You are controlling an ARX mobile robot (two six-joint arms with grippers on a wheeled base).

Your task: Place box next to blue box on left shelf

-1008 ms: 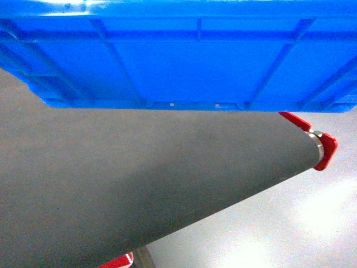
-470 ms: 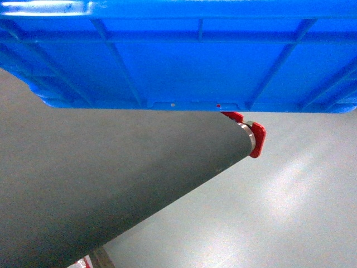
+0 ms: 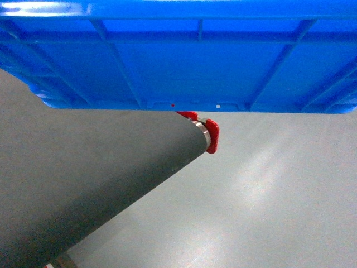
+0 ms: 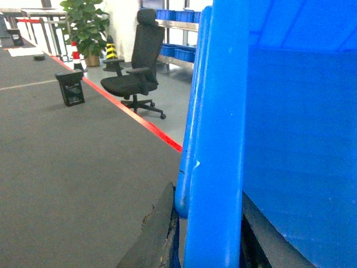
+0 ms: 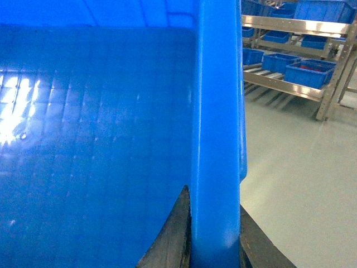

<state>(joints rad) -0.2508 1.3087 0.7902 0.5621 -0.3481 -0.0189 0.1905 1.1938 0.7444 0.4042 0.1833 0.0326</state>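
Note:
The bright-blue box (image 3: 184,61) fills the top of the head view, held up with its ribbed side wall toward the camera. My left gripper (image 4: 209,223) is shut on the box's thick rim (image 4: 217,139), one finger on each side. My right gripper (image 5: 215,223) is shut on the opposite rim (image 5: 217,111) the same way. Far off in the right wrist view a silver-grey roller shelf (image 5: 290,25) holds blue boxes (image 5: 309,72). Whether it is the left shelf I cannot tell. Both grippers are hidden behind the box in the head view.
A dark grey belt surface (image 3: 83,184) with a red end cap (image 3: 212,137) runs under the box, beside pale grey floor (image 3: 268,206). The left wrist view shows a black office chair (image 4: 136,72), a potted plant (image 4: 86,28), a small black case (image 4: 71,88) and a red edge strip (image 4: 139,117).
The belt's red end has slid leftward in the head view, uncovering more floor on the right. The box keeps its place in the view and both grips are unchanged.

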